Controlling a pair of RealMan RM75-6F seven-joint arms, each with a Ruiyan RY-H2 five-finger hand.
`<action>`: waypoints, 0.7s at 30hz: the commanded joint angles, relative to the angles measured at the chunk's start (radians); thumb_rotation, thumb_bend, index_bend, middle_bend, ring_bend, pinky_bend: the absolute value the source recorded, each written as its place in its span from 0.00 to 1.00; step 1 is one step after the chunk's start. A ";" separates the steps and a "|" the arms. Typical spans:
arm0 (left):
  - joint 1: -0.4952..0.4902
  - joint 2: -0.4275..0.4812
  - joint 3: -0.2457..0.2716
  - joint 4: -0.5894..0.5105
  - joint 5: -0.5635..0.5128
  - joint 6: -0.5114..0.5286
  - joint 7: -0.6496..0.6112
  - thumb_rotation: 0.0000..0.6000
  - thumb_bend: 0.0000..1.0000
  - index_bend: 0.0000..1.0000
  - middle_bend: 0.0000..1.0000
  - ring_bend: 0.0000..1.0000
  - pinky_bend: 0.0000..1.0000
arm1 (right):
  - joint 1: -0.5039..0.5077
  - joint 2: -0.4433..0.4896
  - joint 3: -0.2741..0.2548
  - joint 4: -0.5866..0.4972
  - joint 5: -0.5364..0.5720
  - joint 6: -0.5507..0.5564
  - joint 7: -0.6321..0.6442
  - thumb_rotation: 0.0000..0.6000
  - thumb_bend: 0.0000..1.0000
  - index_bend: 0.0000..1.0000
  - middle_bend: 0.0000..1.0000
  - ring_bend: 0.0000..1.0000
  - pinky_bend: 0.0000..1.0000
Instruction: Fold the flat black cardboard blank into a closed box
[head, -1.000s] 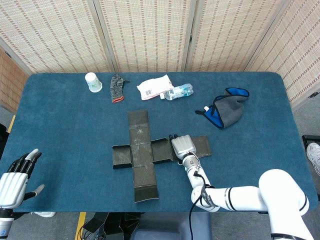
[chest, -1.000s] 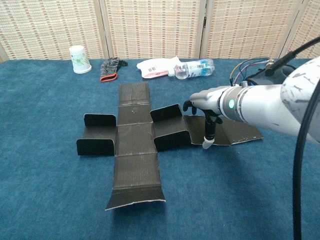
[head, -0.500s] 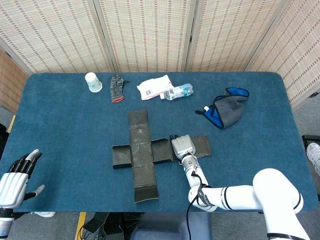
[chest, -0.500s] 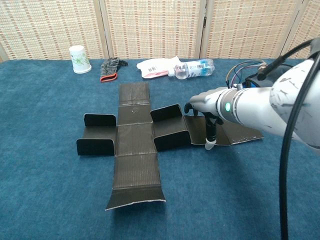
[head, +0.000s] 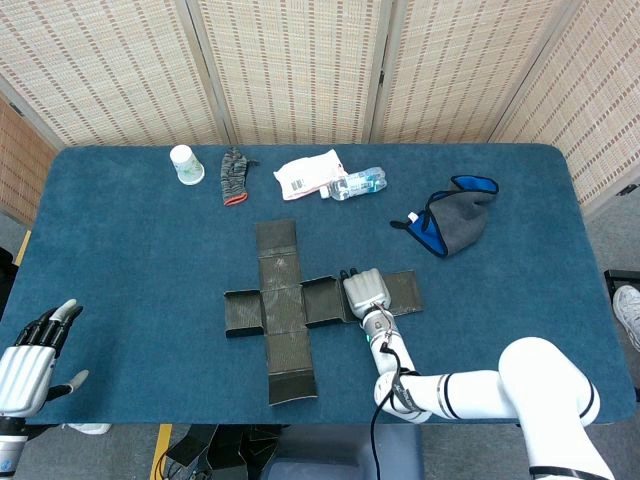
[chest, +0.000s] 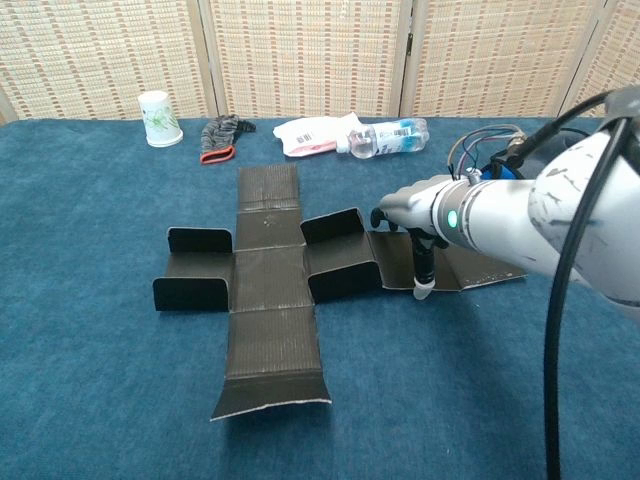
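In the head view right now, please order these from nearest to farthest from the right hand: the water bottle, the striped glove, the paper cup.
Measured from the right hand:
1. Water bottle, straight behind the hand, near the table's far edge.
2. Striped glove, far edge, further left.
3. Paper cup, far-left corner area, leftmost of all.

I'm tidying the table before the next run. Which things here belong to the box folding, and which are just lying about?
Belongs to the job:
black cardboard blank
right hand, resting on the blank's right panel

Lying about:
paper cup
striped glove
white packet
plastic bottle
grey-and-blue cloth
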 joint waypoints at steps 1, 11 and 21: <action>0.000 0.000 0.001 0.002 0.000 0.000 -0.008 1.00 0.13 0.09 0.09 0.10 0.18 | 0.003 -0.009 -0.006 0.007 -0.004 0.008 -0.009 1.00 0.00 0.08 0.14 0.78 0.94; 0.001 -0.005 0.002 0.017 0.000 -0.001 -0.026 1.00 0.13 0.09 0.09 0.10 0.18 | 0.003 -0.026 -0.002 0.012 -0.005 0.013 -0.021 1.00 0.00 0.08 0.15 0.78 0.94; -0.007 -0.016 -0.002 0.040 0.007 -0.001 -0.042 1.00 0.13 0.09 0.09 0.10 0.18 | -0.008 -0.046 -0.005 0.025 -0.063 0.031 -0.006 1.00 0.04 0.16 0.26 0.81 0.94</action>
